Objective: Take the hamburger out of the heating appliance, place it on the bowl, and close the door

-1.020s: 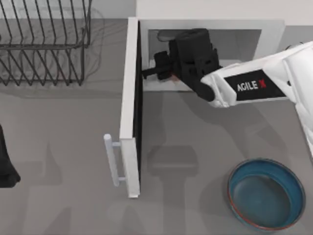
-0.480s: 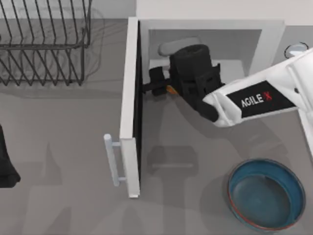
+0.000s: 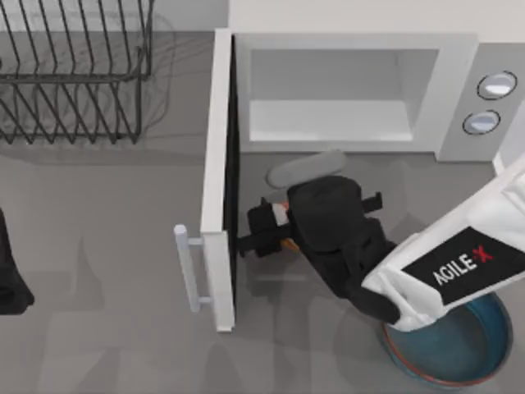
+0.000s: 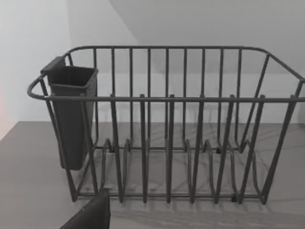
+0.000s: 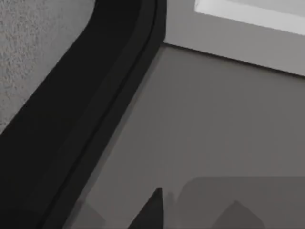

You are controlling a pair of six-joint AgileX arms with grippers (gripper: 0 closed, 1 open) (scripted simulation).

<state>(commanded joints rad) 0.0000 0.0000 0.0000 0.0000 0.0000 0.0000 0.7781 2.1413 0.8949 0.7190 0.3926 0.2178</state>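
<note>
Now the hamburger (image 3: 285, 238) sits outside the microwave (image 3: 353, 49), a sliver of orange showing between the black fingers of the right gripper (image 3: 267, 232), which are clamped around it above the grey table (image 3: 98, 246) in front of the microwave's cavity. The gripper hangs just beside the inner face of the open door (image 3: 220, 164), which stands swung out from the microwave's left side. The teal bowl (image 3: 484, 345) lies well apart from the microwave, partly under the right arm. The left gripper (image 3: 10, 271) stays parked far left of the microwave, near the wire dish rack (image 4: 167, 124).
</note>
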